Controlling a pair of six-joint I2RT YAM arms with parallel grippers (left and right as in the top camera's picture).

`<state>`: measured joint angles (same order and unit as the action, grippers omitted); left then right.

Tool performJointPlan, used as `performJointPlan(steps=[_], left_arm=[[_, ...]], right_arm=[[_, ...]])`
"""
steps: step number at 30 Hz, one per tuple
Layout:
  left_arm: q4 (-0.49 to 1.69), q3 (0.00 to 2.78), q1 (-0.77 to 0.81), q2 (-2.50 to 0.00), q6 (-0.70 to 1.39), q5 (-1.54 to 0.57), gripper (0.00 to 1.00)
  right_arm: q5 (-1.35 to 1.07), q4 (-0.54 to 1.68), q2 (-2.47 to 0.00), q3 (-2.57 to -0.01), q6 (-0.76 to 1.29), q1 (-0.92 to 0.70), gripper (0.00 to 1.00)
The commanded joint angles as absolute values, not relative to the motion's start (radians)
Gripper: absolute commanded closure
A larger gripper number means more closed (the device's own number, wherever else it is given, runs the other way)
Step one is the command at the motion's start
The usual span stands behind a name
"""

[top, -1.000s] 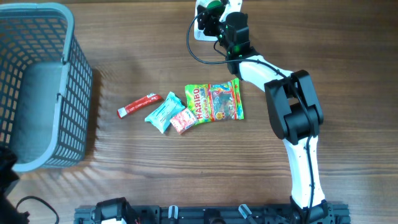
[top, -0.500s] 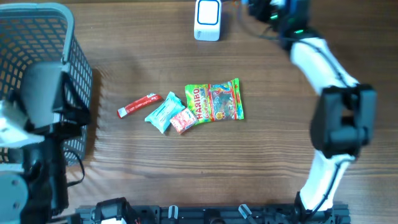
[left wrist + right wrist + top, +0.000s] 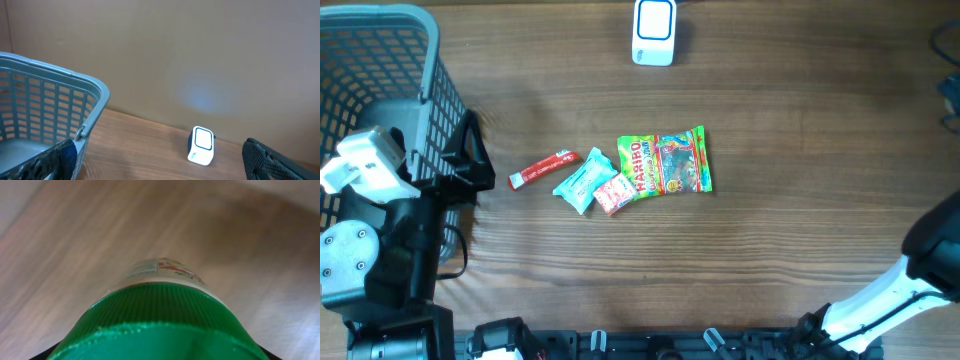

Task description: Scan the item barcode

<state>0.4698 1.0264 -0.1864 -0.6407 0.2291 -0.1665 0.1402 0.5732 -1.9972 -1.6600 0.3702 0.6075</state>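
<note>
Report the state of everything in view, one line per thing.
Grey plastic mesh basket: upright.
White barcode scanner: standing, untouched.
Green Haribo sweets bag: lying flat.
Teal snack packet: lying flat.
Small red-and-white packet: lying flat.
Red stick packet: lying flat.
Green-capped bottle: held in right gripper.
Left gripper: open, empty.

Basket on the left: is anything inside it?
Nothing shows inside the basket: the part of its grey floor that can be seen is bare. The left arm hangs over its near end, so whatever lies there is hidden.
</note>
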Motion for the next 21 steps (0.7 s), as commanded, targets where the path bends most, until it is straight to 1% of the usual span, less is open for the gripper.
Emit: performJointPlan(steps=[1,7,11,13,15,18,20,21], left_arm=[[0.508,1.025,-0.192,-0.635,0.216,-0.181,0.0],[0.516,1.025,-0.192,-0.649,0.216,-0.17,0.0],[0.526,1.024,-0.192,-0.664,0.216,-0.167,0.0],[0.532,1.024,-0.192,-0.68,0.216,-0.167,0.0],[0.518,1.024,-0.192,-0.694,0.216,-0.169,0.0],[0.462,1.025,-0.192,-0.694,0.205,-0.221,0.0],[0.408,1.024,-0.192,-0.694,0.16,-0.306,0.0],[0.398,1.024,-0.192,-0.693,0.16,-0.316,0.0]], right_arm=[[0.173,0.571,-2.046,-1.663,0.276,0.688,0.26],[0.173,0.554,-2.16,-1.662,0.261,0.776,0.25],[0.191,0.538,-2.225,-1.662,0.261,0.794,0.18],[0.192,0.533,-2.233,-1.662,0.249,0.794,0.01],[0.191,0.538,-2.214,-1.678,0.223,0.793,0.0],[0.148,0.548,-2.124,-1.705,0.249,0.793,0.0],[0.126,0.57,-2.002,-1.718,0.337,0.792,0.0],[0.121,0.583,-1.939,-1.719,0.384,0.792,0.0]])
